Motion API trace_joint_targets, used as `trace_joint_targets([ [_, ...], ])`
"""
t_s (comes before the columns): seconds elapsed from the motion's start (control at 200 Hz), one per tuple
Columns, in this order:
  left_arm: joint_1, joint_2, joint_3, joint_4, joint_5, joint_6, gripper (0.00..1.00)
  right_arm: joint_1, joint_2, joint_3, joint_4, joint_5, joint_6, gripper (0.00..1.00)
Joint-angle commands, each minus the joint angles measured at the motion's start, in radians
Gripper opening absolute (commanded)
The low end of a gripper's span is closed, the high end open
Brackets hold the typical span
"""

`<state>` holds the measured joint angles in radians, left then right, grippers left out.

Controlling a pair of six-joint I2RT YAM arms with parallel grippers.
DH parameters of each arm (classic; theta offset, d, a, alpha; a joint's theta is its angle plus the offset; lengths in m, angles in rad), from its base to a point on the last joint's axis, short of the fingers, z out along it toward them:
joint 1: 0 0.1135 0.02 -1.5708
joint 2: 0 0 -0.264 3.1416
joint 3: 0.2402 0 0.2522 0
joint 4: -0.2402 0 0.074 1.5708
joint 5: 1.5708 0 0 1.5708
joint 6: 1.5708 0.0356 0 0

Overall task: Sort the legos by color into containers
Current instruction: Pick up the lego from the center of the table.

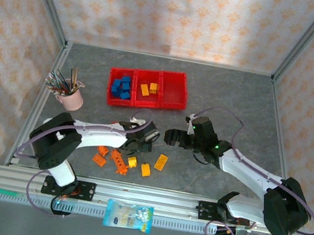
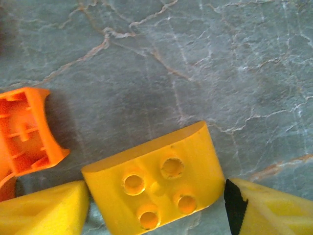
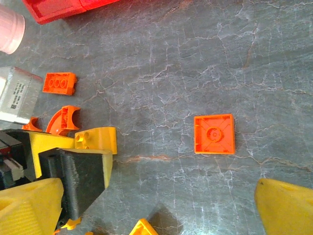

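Yellow brick (image 2: 155,183) — between two fingers (image 2: 44,210)

Three red open-topped containers (image 1: 173,90) stand joined in a row toward the far side of the bench (image 1: 238,101). The left one holds a heap of blue bricks (image 1: 121,87), and the middle one holds two yellow-orange bricks (image 1: 145,89). The other legos lie loose nearer the front. A yellow brick (image 2: 156,183) with one rounded side lies flat, its four round studs up, between the left fingers (image 2: 44,213), which touch its ends. Just beside it, a curved orange piece (image 2: 27,129) lies hollow side up. A square orange brick (image 3: 213,133) lies flat, well apart from them. A long studded orange brick (image 1: 118,161) lies among the front group.
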<state>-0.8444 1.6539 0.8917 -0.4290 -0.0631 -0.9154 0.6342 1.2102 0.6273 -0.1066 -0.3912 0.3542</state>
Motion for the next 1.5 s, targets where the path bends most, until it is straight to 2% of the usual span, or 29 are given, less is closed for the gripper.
trace_joint_targets([
  [0.0,-0.004,0.031,0.042,0.008,-0.043,0.019,0.74,0.005,-0.018,0.02,-0.006,0.03,-0.014,1.0],
  [0.38,-0.004,0.077,0.101,0.022,-0.07,0.027,0.77,0.004,-0.013,0.022,-0.013,0.042,-0.02,1.0],
  [0.991,-0.016,0.129,0.123,-0.019,-0.095,0.044,0.64,-0.09,-0.06,-0.009,-0.002,-0.037,-0.001,1.0],
  [1.091,-0.016,0.106,0.118,-0.008,-0.099,0.039,0.61,-0.097,-0.068,-0.008,-0.006,-0.045,0.0,1.0],
  [1.492,0.004,0.007,0.115,-0.022,-0.155,0.059,0.62,-0.102,-0.072,0.025,-0.011,-0.055,-0.009,1.0],
])
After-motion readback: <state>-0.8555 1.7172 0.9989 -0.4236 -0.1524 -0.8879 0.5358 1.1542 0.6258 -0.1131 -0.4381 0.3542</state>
